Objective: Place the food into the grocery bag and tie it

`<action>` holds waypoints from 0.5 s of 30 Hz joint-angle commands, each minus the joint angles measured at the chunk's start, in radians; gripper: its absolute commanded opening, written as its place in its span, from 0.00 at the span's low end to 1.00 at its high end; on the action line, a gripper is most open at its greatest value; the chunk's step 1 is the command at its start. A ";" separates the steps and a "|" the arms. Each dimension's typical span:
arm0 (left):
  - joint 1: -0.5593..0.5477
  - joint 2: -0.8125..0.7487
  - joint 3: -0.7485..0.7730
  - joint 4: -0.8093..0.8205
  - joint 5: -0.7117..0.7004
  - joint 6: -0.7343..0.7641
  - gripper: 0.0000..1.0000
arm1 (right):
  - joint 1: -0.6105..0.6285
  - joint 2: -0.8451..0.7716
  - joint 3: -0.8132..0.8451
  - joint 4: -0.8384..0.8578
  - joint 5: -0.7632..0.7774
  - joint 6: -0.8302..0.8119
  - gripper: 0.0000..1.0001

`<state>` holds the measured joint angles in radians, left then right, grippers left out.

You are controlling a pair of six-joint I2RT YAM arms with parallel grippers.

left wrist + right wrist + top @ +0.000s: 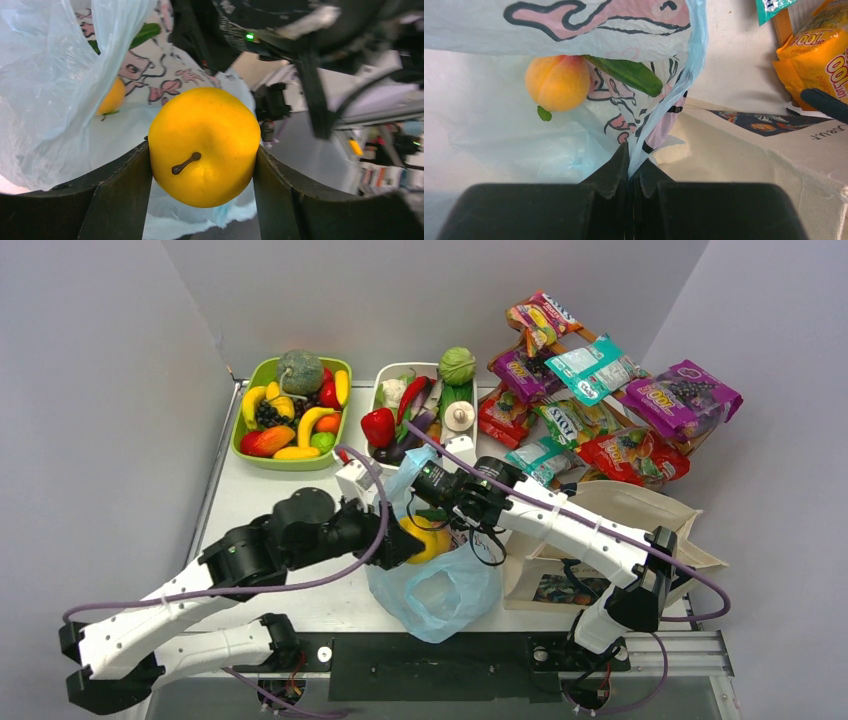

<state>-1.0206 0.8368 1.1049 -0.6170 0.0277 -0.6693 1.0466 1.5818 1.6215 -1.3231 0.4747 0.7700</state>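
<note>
Gripping the smooth, probably light yellow toy fruit (204, 145) across its middle, the left claw (201, 167) holds it at the mouth of the thin, limp light-blue plastic grocery bag (440, 592) by the tabletop's (270, 495) near edge. The right claw (631, 172) is pinched shut on the bag's slippery rim.

The purple snack packet (685, 395) near the worktop's (270, 500) far right corner is showing "100"; the orange packet (819, 50) is showing "100" too.
</note>
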 commanded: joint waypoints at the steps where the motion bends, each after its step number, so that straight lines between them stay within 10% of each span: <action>1: -0.067 0.046 0.040 -0.010 -0.300 -0.001 0.00 | -0.002 -0.038 -0.016 0.018 0.024 -0.002 0.00; 7: -0.054 0.128 0.077 -0.055 -0.463 0.015 0.00 | -0.002 -0.072 -0.046 0.033 -0.001 -0.014 0.00; 15: 0.114 0.216 0.092 -0.041 -0.331 0.046 0.00 | -0.003 -0.134 -0.081 0.077 -0.060 -0.019 0.00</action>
<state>-0.9764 1.0309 1.1515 -0.6769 -0.3511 -0.6533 1.0466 1.5085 1.5528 -1.2945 0.4431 0.7616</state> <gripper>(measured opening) 0.602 0.003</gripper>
